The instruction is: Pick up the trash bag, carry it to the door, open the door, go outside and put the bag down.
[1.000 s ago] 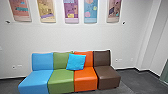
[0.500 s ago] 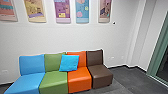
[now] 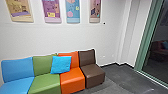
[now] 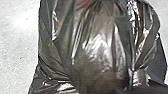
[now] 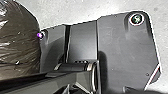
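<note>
Glossy, crinkled plastic trash bag (image 4: 100,50)

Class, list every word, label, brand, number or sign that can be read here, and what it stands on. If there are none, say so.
No text can be read.
Yellow poster: marks, perhaps lettering, too small to read.
Purple poster: the same.
Blue poster: the same.
Brownish-pink poster: the same.
Trash bag: no lettering visible.
</note>
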`<state>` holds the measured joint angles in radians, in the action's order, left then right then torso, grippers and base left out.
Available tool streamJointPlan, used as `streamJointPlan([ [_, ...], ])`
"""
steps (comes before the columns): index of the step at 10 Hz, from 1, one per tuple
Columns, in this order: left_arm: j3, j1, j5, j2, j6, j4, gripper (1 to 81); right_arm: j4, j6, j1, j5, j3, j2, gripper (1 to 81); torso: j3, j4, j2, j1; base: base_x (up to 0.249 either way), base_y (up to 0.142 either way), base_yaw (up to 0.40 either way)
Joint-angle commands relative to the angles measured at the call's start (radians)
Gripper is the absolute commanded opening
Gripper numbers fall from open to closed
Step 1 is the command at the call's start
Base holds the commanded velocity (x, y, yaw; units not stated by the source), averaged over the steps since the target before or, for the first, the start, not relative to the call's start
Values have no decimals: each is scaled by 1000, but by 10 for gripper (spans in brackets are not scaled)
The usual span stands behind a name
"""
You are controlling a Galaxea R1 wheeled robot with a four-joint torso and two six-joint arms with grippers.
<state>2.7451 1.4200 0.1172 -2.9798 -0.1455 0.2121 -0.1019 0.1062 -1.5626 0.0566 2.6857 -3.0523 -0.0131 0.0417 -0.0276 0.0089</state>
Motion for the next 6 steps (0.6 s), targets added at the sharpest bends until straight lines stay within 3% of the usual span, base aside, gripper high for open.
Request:
streamJointPlan([
  [1, 4, -65, 59, 2, -3, -5, 10, -10, 3, 55, -50, -3, -5, 811, 0, 0, 0, 0, 0, 0, -247],
  [6, 4, -66, 61, 2, -3, -5, 10, -10, 4, 54, -40, -3, -4, 811, 0, 0, 0, 0, 0, 0, -247],
])
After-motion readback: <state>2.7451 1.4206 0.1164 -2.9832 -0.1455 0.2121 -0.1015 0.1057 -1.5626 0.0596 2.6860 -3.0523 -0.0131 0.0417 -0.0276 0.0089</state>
